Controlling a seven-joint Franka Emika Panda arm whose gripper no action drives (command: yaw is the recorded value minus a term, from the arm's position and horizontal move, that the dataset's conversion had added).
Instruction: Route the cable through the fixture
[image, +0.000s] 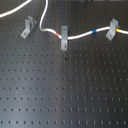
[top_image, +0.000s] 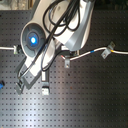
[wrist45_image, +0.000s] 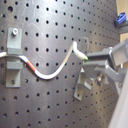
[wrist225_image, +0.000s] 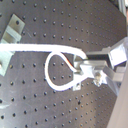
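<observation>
Board: a big black board (image: 65, 95) full of small holes lies under everything in the first exterior view.
Arm: the white robot arm (top_image: 60, 30) covers much of the second exterior view.
Cable: the white cable (image: 80, 36) runs across the far part of the board. It passes just beside the fixture, not through it.
Gripper: the gripper (wrist225_image: 82, 67) pinches the cable, which makes a loop right next to it.
Fixture: the gray fixture (image: 27, 27) leans near the first exterior view's left, forked top up.
Upright clip: the upright clip (image: 64, 38) holds the cable beside its red band.
Leaning clip: the leaning clip (image: 113, 29) holds the cable beside the yellow band.
</observation>
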